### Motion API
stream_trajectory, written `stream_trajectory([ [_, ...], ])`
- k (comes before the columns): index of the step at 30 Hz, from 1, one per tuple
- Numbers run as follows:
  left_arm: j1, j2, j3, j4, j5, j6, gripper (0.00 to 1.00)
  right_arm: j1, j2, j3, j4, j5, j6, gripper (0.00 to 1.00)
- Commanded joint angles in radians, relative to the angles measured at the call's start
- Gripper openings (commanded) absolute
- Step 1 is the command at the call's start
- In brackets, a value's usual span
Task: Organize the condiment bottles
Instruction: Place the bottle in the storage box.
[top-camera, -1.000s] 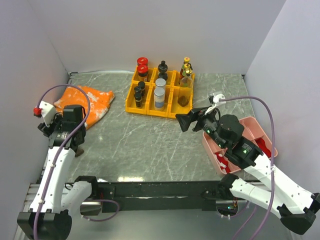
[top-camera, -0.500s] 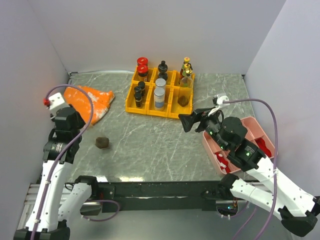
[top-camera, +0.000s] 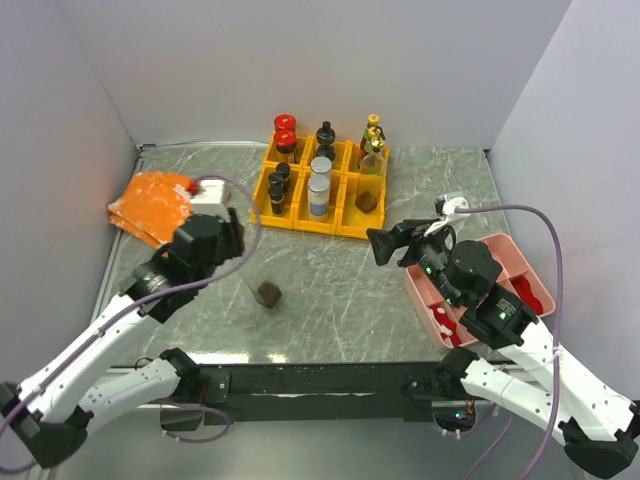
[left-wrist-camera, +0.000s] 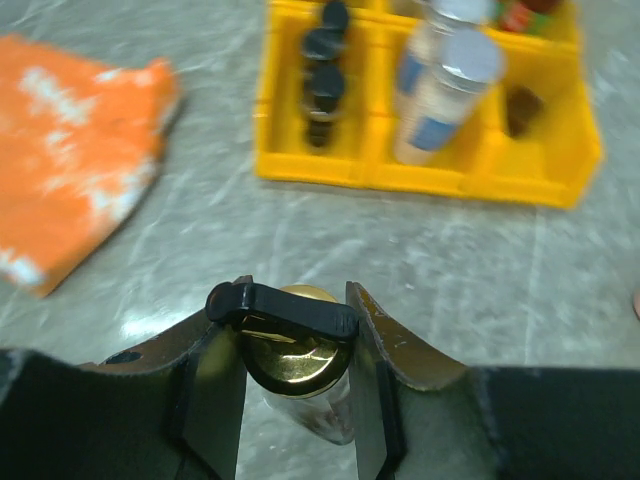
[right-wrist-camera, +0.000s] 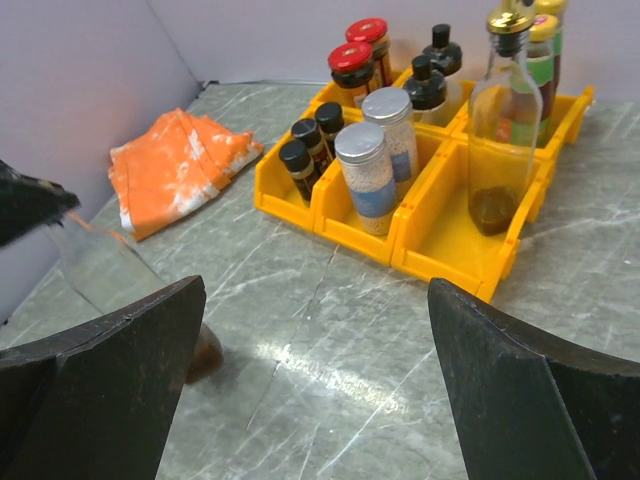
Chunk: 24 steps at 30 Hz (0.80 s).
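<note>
- The left arm (top-camera: 100, 345) reaches from the near left corner toward the middle of the table (top-camera: 340, 295).
- The left gripper (left-wrist-camera: 296, 335) points forward and down, its fingers (left-wrist-camera: 215, 390) pressed against both sides of a bottle (left-wrist-camera: 312, 408) at its gold cap.
- The right arm (top-camera: 520, 350) leans in from the near right corner.
- The right gripper (top-camera: 380, 247) has its jaws spread wide, gripping nothing.

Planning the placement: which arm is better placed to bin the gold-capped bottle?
Left: its jaws are shut on the gold-capped bottle, facing the yellow bins; the right jaws are open and empty.
</note>
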Motion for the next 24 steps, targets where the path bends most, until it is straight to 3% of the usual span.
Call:
stream_trajectory([
  [1, -0.221, 0.048, 0.090, 0.233, -0.115, 0.083, 0.01, 0.001, -0.054, -0.013, 0.009, 0.068, -0.005, 1.00],
  [4, -0.348, 0.099, 0.099, 0.363, -0.143, 0.178, 0.01, 0.001, -0.082, -0.024, 0.017, 0.083, -0.002, 1.00],
  [8, -0.413, 0.198, 0.134, 0.495, -0.098, 0.272, 0.01, 0.001, -0.100, -0.039, 0.021, 0.106, 0.006, 1.00],
  [18, -0.418, 0.441, 0.316, 0.750, -0.020, 0.525, 0.01, 0.002, -0.157, -0.070, 0.032, 0.165, 0.029, 1.00],
  [24, -0.396, 0.589, 0.444, 0.825, -0.002, 0.583, 0.01, 0.001, -0.220, -0.088, 0.024, 0.180, 0.052, 1.00],
])
